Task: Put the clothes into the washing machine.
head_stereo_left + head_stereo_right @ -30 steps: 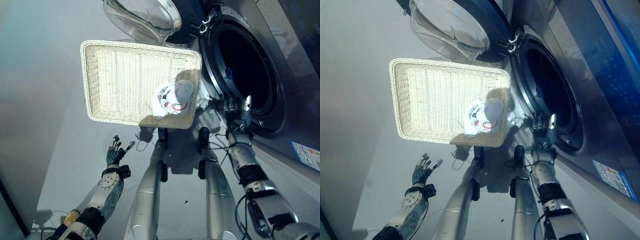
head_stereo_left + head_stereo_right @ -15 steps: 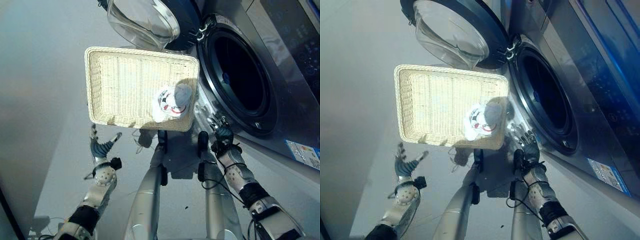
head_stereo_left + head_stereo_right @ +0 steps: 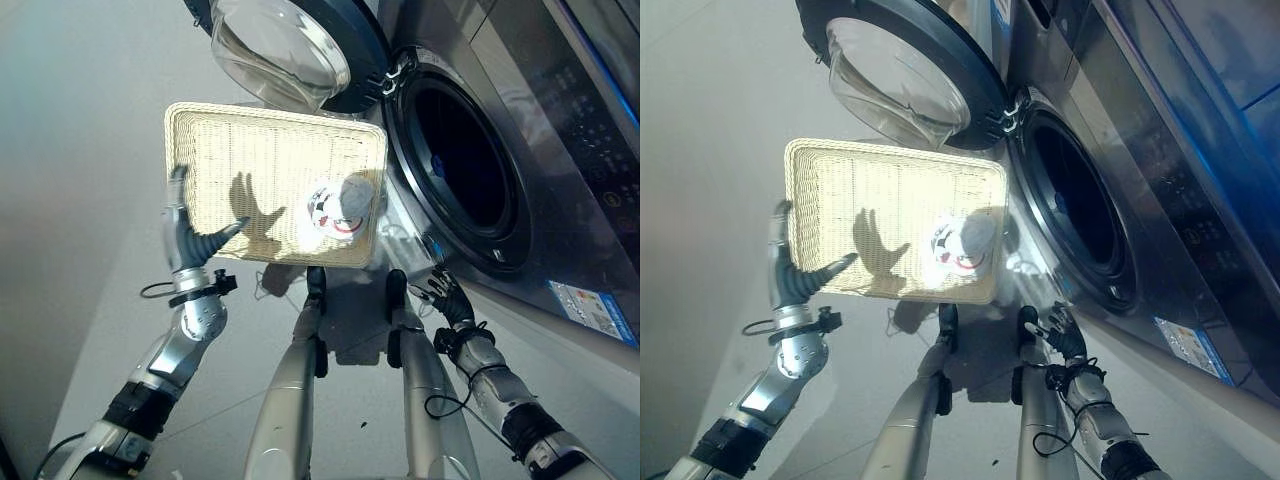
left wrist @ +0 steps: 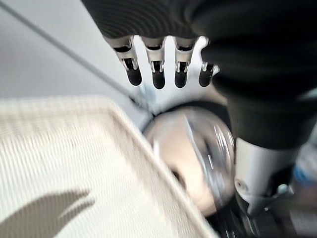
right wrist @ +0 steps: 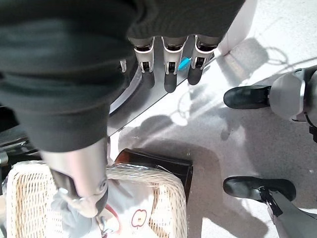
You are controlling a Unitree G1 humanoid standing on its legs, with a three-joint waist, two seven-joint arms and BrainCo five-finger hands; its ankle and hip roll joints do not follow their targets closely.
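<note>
Basket (image 3: 200, 150) sits just beside the washer (image 3: 560, 130), below its open door (image 3: 285, 45). One cloth (image 3: 338, 205) lies in the basket corner nearest the drum; drum (image 3: 460, 160) looks dark, contents cannot tell. Left hand (image 3: 188, 235) spread over the basket's far edge, holding nothing. Right hand (image 3: 447, 297) loosely spread, empty, low by the washer front. Judgement: loading unfinished; cloth not yet grasped.
</note>
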